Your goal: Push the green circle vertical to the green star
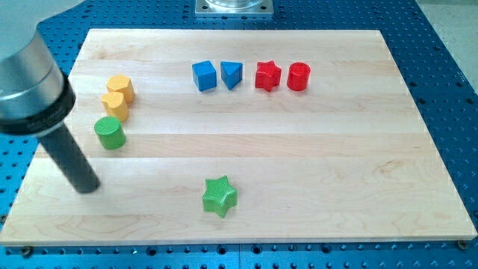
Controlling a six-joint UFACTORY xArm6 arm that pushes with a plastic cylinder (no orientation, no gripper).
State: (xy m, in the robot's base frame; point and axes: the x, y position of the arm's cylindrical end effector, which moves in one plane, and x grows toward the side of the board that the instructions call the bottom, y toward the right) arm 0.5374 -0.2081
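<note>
The green circle (110,133) stands at the board's left side, just below two yellow blocks. The green star (219,196) lies low on the board, near the middle, well to the right of and below the circle. My tip (87,186) rests on the board at the left, below and slightly left of the green circle, a short gap apart from it. The rod rises up and to the left into a thick grey cylinder at the view's top left corner.
A yellow block (120,87) and a yellow heart-like block (115,104) sit above the green circle. Near the top stand a blue cube (204,75), a blue triangle (231,74), a red star (267,75) and a red cylinder (298,76). The wooden board (336,164) lies on a blue perforated table.
</note>
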